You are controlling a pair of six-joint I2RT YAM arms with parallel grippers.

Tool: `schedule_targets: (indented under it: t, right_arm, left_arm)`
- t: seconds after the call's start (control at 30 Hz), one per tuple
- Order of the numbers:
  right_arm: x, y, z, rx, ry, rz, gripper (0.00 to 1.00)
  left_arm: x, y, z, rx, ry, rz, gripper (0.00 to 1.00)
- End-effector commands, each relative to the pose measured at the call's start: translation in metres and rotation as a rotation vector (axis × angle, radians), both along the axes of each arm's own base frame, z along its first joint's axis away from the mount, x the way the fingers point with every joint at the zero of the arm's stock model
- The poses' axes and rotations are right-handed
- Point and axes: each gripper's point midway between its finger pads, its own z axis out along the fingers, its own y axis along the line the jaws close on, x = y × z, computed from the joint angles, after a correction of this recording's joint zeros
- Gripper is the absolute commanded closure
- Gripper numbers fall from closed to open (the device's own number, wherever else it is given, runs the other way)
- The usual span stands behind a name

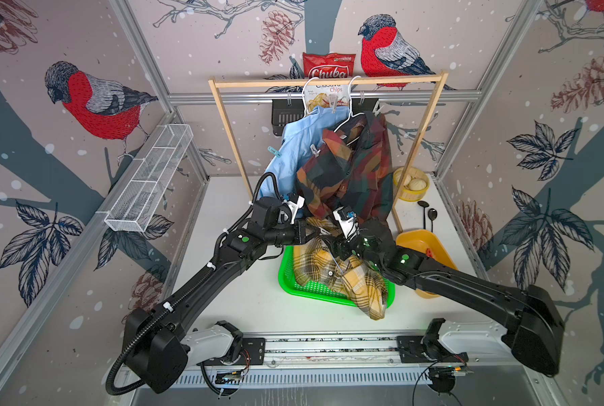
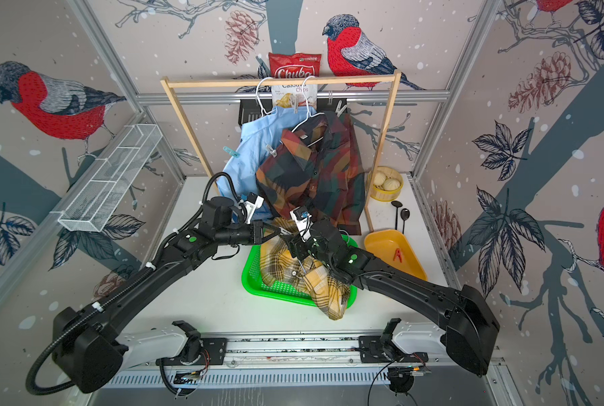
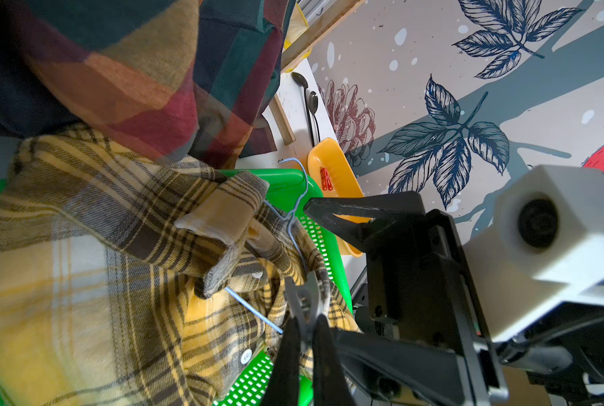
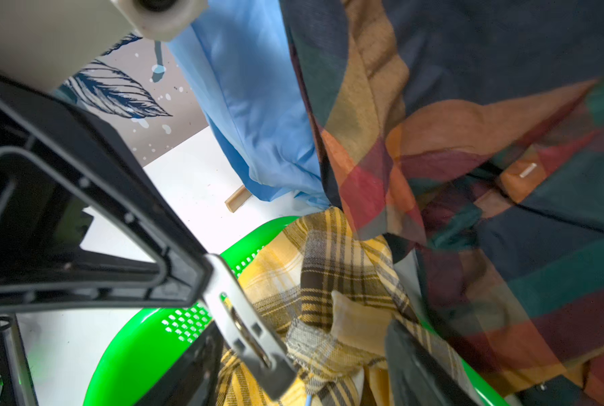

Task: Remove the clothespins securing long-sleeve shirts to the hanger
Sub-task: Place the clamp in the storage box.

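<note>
White tabletop (image 1: 244, 309) under bird-print walls carries a green basket (image 1: 288, 281), and the yellow-and-grey plaid shirt (image 1: 356, 284) lies heaped in it on its blue wire hanger (image 3: 295, 211). Left gripper (image 3: 306, 321) is closed, its tips pinching the handle end of a grey clothespin (image 3: 304, 298) that is already off the shirt, in the air between the two grippers. Right gripper (image 3: 320, 270) sits close in, jaws spread wide and holding nothing. On the wooden rack (image 1: 223, 116) behind, the light blue shirt (image 1: 293, 147) and dark plaid shirt (image 1: 349, 168) hang with a teal clothespin (image 1: 274, 152) and a pale clothespin (image 1: 314, 150) on them; a red clothespin (image 2: 398, 255) lies in the yellow bin (image 2: 374, 242). The pinch looks narrow, so the clip could twist out and drop onto the cloth. As its mouth is free of the cloth, pulling would not drag shirt or hanger up too. With the grippers this crowded, a spread finger could snag the hanger hook or the dark plaid hem above.
</note>
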Motion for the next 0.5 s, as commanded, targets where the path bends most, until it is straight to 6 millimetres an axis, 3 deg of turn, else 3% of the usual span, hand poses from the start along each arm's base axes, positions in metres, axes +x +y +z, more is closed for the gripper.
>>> schedule_targets:
  t: [0.0,0.2,0.47]
  right_arm:
    - [-0.006,0.013,-0.005,-0.03,0.005,0.064,0.28]
    - [-0.011,0.025,-0.01,-0.034,0.019,0.108,0.43]
    - [-0.015,0.026,-0.011,-0.027,0.046,0.111,0.77]
  left_arm:
    - [-0.003,-0.003,-0.002,0.0,0.004,-0.024,1.0]
    - [-0.003,-0.006,-0.004,0.0,0.007,-0.035,1.0]
    - [0.001,-0.009,-0.009,0.011,0.005,-0.036,1.0]
